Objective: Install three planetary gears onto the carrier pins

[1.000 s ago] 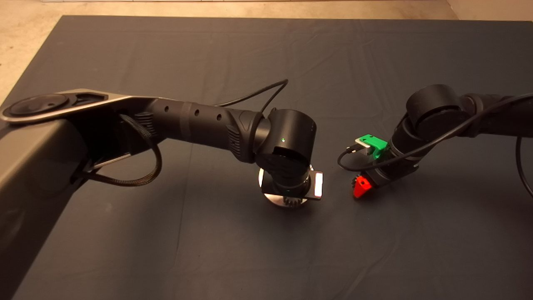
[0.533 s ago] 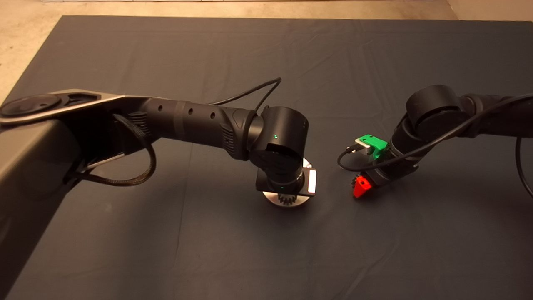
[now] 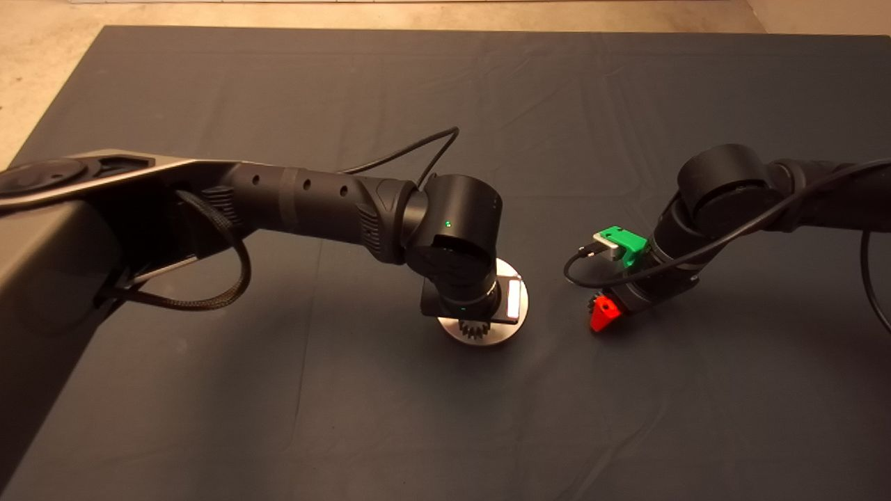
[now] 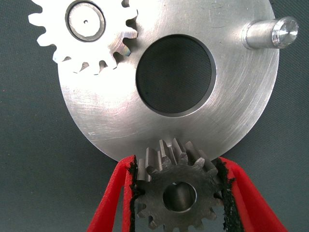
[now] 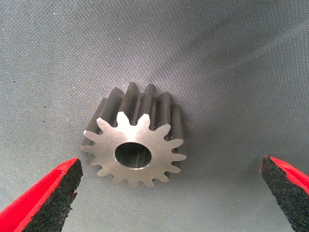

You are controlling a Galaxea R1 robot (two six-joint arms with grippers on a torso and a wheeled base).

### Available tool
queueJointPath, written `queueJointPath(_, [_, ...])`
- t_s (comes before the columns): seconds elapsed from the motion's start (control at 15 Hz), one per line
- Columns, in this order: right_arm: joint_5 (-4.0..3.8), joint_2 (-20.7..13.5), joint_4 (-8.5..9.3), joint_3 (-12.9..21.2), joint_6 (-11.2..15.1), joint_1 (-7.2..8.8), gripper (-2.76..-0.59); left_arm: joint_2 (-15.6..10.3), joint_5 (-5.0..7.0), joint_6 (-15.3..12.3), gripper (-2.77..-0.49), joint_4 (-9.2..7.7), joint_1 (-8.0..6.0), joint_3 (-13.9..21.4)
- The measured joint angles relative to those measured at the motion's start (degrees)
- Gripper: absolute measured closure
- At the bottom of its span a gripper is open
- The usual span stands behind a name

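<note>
The round silver carrier plate lies on the mat, mostly under my left wrist in the head view. One planetary gear sits on a carrier pin. Another carrier pin stands bare. My left gripper is shut on a second gear at the plate's near rim, its teeth also showing below the wrist. Any pin under that gear is hidden. A third gear lies flat on the mat between the open fingers of my right gripper, right of the plate.
The dark mat covers the table, with floor beyond its far and left edges. Both black arms reach in over the mat, each trailing a cable near its wrist.
My left arm and wrist have shifted left, baring more of the plate's right side; the held gear still shows below the wrist. The right arm has not moved.
</note>
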Motion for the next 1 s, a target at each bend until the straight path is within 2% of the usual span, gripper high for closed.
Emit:
queueJointPath(0.8, [0.00, 0.0, -0.05, 0.0, 0.0, 0.00, -2.76, 0.1, 0.61, -0.1, -0.84, 0.12, 0.04, 1.2])
queueJointPath(1.0, [0.00, 0.0, -0.05, 0.0, 0.0, 0.00, -2.76, 0.1, 0.63, -0.1, -0.84, 0.72, 0.04, 1.3])
